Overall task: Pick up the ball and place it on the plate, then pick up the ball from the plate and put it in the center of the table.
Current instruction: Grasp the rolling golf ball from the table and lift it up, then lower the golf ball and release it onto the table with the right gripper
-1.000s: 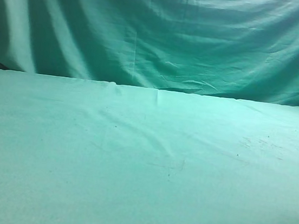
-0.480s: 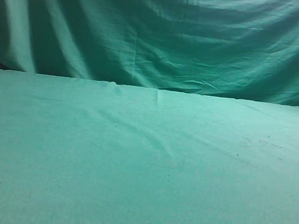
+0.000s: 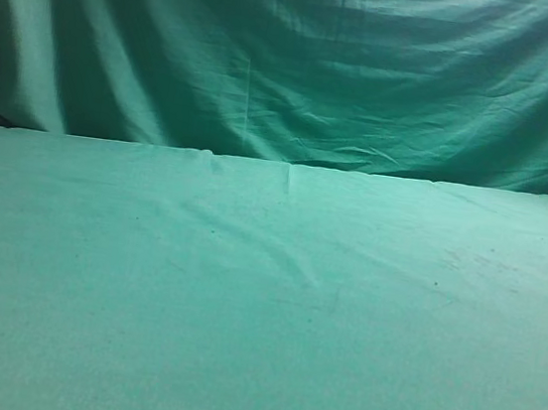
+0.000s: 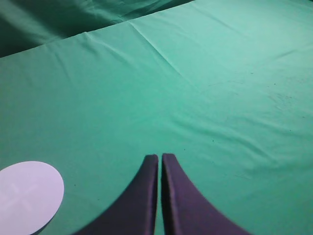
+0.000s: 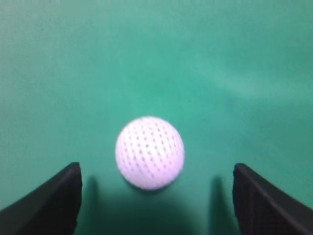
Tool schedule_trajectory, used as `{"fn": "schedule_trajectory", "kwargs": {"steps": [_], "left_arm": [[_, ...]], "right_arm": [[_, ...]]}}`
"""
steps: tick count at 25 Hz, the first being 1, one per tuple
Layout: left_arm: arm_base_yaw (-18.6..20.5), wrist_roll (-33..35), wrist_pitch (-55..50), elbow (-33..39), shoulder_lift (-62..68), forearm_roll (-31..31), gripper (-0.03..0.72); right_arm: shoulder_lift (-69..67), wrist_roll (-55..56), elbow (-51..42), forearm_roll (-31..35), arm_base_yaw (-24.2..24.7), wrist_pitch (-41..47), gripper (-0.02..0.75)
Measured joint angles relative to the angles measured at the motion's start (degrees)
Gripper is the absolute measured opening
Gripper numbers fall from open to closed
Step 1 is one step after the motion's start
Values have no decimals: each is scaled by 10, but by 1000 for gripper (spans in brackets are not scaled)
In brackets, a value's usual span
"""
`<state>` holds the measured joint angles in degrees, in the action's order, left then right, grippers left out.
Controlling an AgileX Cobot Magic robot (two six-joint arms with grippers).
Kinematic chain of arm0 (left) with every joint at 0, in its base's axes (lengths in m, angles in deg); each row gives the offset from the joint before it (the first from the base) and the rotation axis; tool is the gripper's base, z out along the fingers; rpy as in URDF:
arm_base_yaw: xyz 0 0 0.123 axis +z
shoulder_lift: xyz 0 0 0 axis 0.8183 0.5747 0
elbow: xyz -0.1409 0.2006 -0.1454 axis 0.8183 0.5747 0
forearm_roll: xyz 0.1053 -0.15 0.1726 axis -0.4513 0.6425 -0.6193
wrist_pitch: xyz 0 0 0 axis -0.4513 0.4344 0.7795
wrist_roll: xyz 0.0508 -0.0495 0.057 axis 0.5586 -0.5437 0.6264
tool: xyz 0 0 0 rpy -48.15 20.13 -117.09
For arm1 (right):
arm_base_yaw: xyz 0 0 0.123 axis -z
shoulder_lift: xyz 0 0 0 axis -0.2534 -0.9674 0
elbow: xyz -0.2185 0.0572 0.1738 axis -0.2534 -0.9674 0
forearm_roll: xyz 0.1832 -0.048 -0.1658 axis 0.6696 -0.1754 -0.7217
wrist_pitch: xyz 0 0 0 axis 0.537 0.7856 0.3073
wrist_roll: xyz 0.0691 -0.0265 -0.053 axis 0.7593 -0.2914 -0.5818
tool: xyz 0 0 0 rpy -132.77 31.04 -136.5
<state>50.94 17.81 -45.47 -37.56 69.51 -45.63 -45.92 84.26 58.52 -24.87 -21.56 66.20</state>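
Note:
The white dimpled ball lies on the green cloth of the table in the right wrist view. My right gripper is open, low over the cloth, its jaws wide apart with the ball just ahead of the tips and between their lines. My left gripper is shut and empty above the table. The white plate lies at the lower left of the left wrist view, left of the left gripper. The exterior view shows only bare table; ball, plate and grippers are out of it.
A draped green cloth backdrop hangs behind the table's far edge. Shallow wrinkles cross the tablecloth.

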Motion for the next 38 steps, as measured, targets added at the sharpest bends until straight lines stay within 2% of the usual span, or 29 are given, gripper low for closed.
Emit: {"fn": "schedule_trajectory", "kwargs": {"steps": [3, 4, 5, 11, 14, 15, 16, 22, 27, 30, 33, 38], "left_arm": [[0, 0, 0, 0, 0, 0, 0], [0, 0, 0, 0, 0, 0, 0], [0, 0, 0, 0, 0, 0, 0], [0, 0, 0, 0, 0, 0, 0], [0, 0, 0, 0, 0, 0, 0], [0, 0, 0, 0, 0, 0, 0], [0, 0, 0, 0, 0, 0, 0], [0, 0, 0, 0, -1, 9, 0], [0, 0, -2, 0, -44, 17, 0], [0, -12, -9, 0, -87, 5, 0], [0, -62, -15, 8, -130, -38, 0], [0, -154, -20, 62, -193, -109, 0]], "right_arm": [[-37, -4, 0, 4, 0, -32, 577], [-50, -4, 0, 4, 0, -42, 534], [-63, -5, 0, 4, 0, -49, 529], [-107, -6, 0, 5, 0, -78, 531], [-110, -6, 0, 5, 0, -80, 398], [-111, -6, 0, 5, 0, -80, 330], [-111, -6, 0, 5, 0, -80, 307], [-105, -25, 25, 7, 0, -58, 316], [-74, -82, 112, 30, -4, -7, 316], [-67, -107, 170, 27, -45, 23, 316], [-67, -118, 217, 24, -113, 34, 316], [-85, -120, 294, 21, -211, 45, 316]]}}
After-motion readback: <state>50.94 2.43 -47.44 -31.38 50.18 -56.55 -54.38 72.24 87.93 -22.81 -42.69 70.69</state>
